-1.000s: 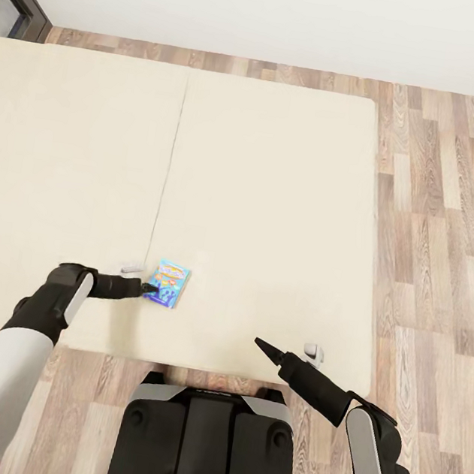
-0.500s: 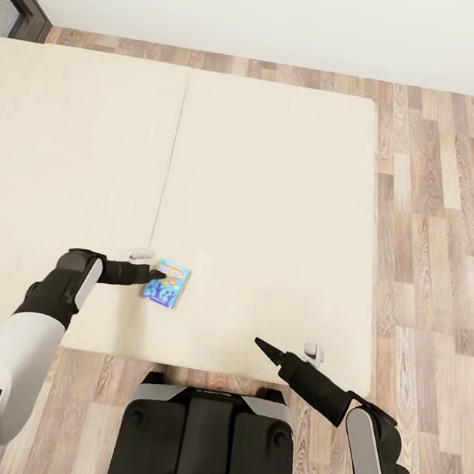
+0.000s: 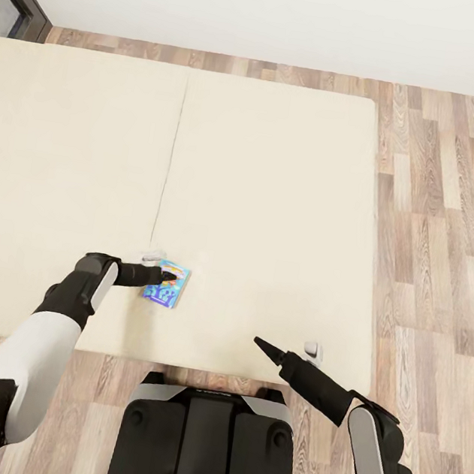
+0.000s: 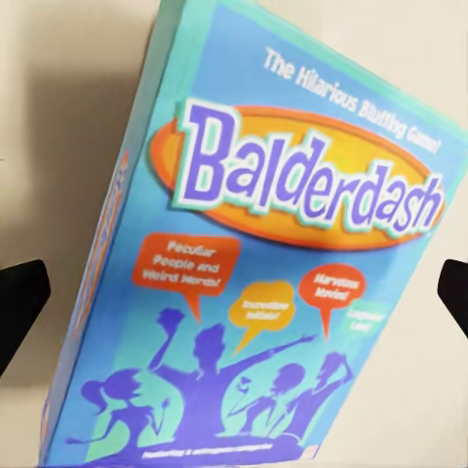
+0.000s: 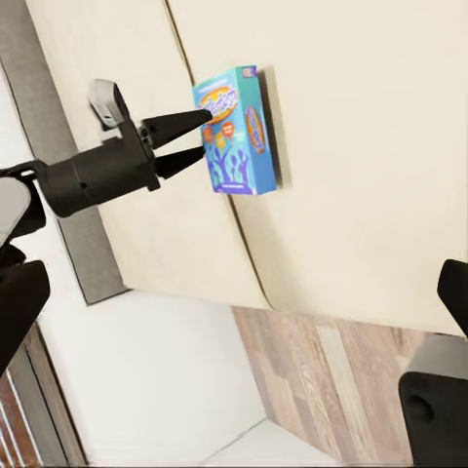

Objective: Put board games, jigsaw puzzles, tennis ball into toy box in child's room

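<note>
The bed [image 3: 273, 197] is seen as a broad beige mattress, low enough to be reached from the robot's base at its near edge. The small blue board game [image 3: 167, 284] is laid flat near that edge, printed face up, so a grasp across its sides is invited. The left pincer [image 3: 172, 277] is held over the box with fingers spread, nothing yet pinched. The right pincer [image 3: 258, 341] is parked apart, over the mattress edge; its fingers [image 5: 452, 292] are seen spread and empty.

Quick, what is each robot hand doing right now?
Left end effector: open, over the blue Balderdash board game, not gripping.
Right end effector: open, over the mattress edge, empty.
</note>
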You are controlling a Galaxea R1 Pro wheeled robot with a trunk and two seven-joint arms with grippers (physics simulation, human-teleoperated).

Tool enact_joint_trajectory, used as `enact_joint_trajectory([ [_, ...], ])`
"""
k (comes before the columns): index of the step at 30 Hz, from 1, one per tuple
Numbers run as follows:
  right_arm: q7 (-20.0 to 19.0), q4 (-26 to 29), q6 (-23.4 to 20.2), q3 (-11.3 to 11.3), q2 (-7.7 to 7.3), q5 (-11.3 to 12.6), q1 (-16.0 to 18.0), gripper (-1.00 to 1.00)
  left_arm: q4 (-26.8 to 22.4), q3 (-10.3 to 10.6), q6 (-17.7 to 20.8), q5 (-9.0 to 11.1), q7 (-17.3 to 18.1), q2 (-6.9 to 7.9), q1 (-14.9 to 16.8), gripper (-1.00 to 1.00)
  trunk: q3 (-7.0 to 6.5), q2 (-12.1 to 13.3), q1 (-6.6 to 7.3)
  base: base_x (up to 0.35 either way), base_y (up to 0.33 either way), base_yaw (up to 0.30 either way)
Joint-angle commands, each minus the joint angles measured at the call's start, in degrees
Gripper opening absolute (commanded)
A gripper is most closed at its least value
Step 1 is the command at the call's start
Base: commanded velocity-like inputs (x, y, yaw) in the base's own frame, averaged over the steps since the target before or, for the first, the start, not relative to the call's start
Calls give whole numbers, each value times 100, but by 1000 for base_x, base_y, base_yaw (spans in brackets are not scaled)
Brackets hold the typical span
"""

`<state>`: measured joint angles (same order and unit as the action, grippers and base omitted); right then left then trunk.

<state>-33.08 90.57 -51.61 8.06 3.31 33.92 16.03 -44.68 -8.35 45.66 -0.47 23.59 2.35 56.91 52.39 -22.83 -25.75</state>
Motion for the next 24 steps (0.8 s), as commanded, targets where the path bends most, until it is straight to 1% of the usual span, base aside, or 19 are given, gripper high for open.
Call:
enact_joint_trajectory([
  [1,-85,3,-101,18,5,-14,7,100,24,-16,-9,-4,-34,-13,3,100,6,-9,-3,0,0,0],
  [8,-229,4,-222,26,4,-14,20,100,68,-17,-76,2,-120,-38,5,100,6,-9,-3,0,0,0],
  [24,-270,4,-209,27,3,-10,6,100,74,-9,-92,1,-108,-41,5,100,6,-9,-3,0,0,0],
])
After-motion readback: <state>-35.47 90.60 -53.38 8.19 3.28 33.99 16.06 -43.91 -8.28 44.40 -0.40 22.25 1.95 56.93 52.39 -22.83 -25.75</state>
